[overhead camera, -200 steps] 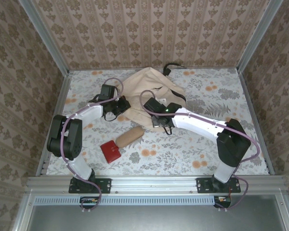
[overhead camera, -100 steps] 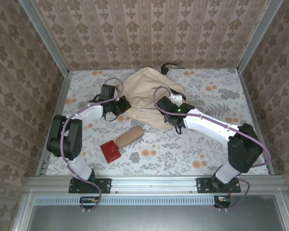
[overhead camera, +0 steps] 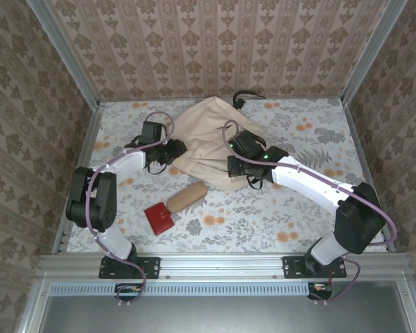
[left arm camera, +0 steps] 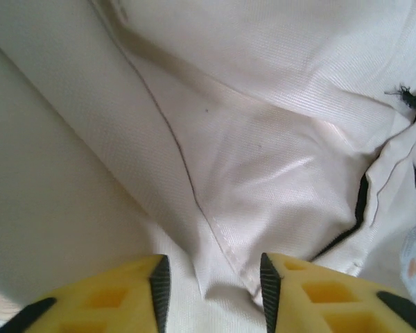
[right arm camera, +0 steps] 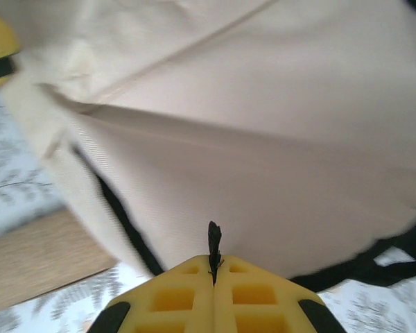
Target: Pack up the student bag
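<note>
The student bag [overhead camera: 206,132], cream fabric with dark zippers, lies slumped at the back middle of the table. My left gripper [overhead camera: 176,148] is at the bag's left edge. In the left wrist view it [left arm camera: 211,277] stands open, with a stitched fold of the bag [left arm camera: 263,139] lying between the pads, apart from both. My right gripper [overhead camera: 235,166] is at the bag's front right edge. The right wrist view shows it [right arm camera: 213,260] shut on a thin black frayed tab [right arm camera: 213,239] of the bag [right arm camera: 263,139], next to a dark zipper line [right arm camera: 121,215].
A tan cylindrical pouch [overhead camera: 187,196] and a red block [overhead camera: 159,218] lie on the floral table in front of the bag; the pouch [right arm camera: 35,260] is also low left in the right wrist view. A black strap [overhead camera: 246,97] trails behind the bag. Walls enclose three sides.
The left gripper has opened and let go of the bag fabric. The right gripper, still shut, has moved up a little, holding the bag's front edge.
</note>
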